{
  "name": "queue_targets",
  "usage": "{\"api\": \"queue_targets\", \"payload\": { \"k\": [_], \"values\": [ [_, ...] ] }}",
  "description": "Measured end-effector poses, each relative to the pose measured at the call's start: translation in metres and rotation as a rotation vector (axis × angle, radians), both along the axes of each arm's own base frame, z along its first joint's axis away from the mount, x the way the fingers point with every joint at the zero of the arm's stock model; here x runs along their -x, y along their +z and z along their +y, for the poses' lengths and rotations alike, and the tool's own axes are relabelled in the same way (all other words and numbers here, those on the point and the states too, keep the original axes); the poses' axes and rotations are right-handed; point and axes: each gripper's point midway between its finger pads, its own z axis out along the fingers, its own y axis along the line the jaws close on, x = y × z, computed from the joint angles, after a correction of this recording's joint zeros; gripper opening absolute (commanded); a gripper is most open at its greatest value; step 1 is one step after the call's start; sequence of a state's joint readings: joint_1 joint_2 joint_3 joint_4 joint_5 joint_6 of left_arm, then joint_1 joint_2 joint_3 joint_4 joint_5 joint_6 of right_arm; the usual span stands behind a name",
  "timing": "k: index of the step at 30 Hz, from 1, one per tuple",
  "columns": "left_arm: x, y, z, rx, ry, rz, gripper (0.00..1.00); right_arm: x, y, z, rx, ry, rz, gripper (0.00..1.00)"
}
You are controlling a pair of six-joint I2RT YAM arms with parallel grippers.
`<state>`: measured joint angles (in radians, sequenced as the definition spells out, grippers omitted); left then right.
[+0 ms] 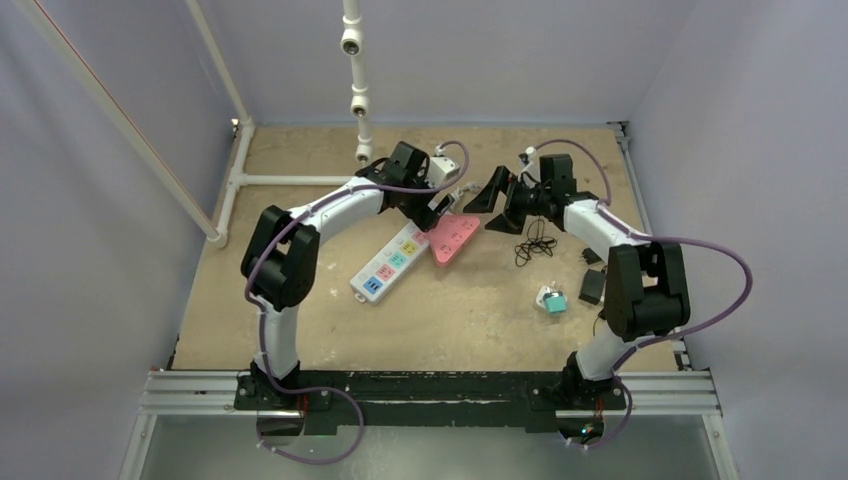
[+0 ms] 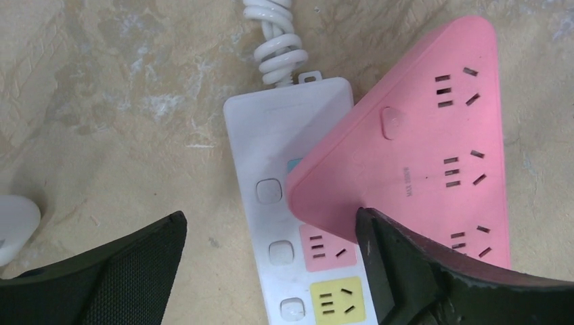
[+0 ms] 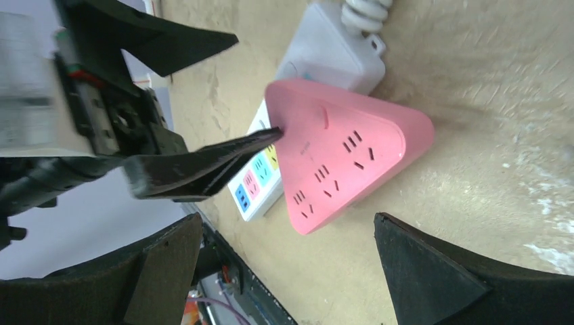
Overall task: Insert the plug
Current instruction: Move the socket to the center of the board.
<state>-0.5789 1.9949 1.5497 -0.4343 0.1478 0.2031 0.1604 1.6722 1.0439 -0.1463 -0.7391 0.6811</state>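
Table [image 1: 450,320]: bare, sandy-coloured board. The task things lie towards its far middle, between the two arms' wrists.

White power strip [image 2: 271,135]: lies flat, its coiled cord [image 2: 274,37] leaving the far end. Its coloured sockets run towards the near-left, and the far sockets are covered.

Pink adapter [image 2: 420,149]: a triangular socket block lying across the far end of the white power strip. Two corners overhang onto the table and its socket face is up. It looks slightly tilted rather than flush.

Left pincer [image 2: 271,220]: released, with the jaws spread wide over the strip. In the right wrist view one fingertip touches the pink adapter's near edge. Nothing is gripped.

Right pincer [image 3: 288,220]: released and fully spread. It hovers just beside the pink adapter on its free side and touches nothing.

Pins: hidden beneath the pink adapter, so I cannot tell whether they are seated.

Step in hand (judgement): seating the adapter, or checking that it is seated.

How to do it well:
- Steady the white power strip with one pincer so it cannot slide.
- Square the pink body over one socket before loading it.
- Press straight down through the middle of the body, not on an overhanging corner, which would tip it and bind the pins.
- Stop once the underside sits level on the strip.
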Motion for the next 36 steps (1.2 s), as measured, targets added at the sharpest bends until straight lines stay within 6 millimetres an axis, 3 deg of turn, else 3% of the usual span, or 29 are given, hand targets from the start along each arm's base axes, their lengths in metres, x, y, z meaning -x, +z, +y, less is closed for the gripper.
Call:
{"api": "queue_targets", "payload": {
  "k": [6, 11, 14, 17, 25, 26, 32, 36],
  "values": [
    [0.018, 0.011, 0.011, -0.019, 0.002, 0.048, 0.99, -0.012, 0.029, -0.031, 0.071, -0.079, -0.072, 0.99],
    [0.063, 0.03, 0.032, -0.002, -0.035, 0.068, 0.99, -0.015, 0.041, -0.063, 0.118, -0.166, -0.079, 0.99],
    [0.09, 0.016, 0.05, -0.043, -0.063, 0.107, 0.99, -0.017, 0.051, -0.075, 0.136, -0.193, -0.091, 0.99],
    [0.11, -0.021, 0.069, -0.131, -0.087, 0.176, 0.99, -0.021, 0.06, -0.083, 0.155, -0.215, -0.108, 0.99],
    [0.107, -0.066, 0.087, -0.236, -0.099, 0.232, 0.99, -0.021, 0.058, -0.113, 0.233, -0.301, -0.083, 0.99],
    [0.104, -0.068, 0.089, -0.244, -0.101, 0.228, 0.96, -0.02, 0.057, -0.117, 0.243, -0.314, -0.077, 0.99],
    [0.095, -0.068, 0.094, -0.228, -0.165, 0.206, 0.58, -0.014, 0.042, -0.151, 0.359, -0.424, -0.006, 0.99],
    [0.091, -0.068, 0.096, -0.233, -0.268, 0.162, 0.54, -0.004, 0.032, -0.186, 0.483, -0.564, 0.056, 0.99]
  ]
}}
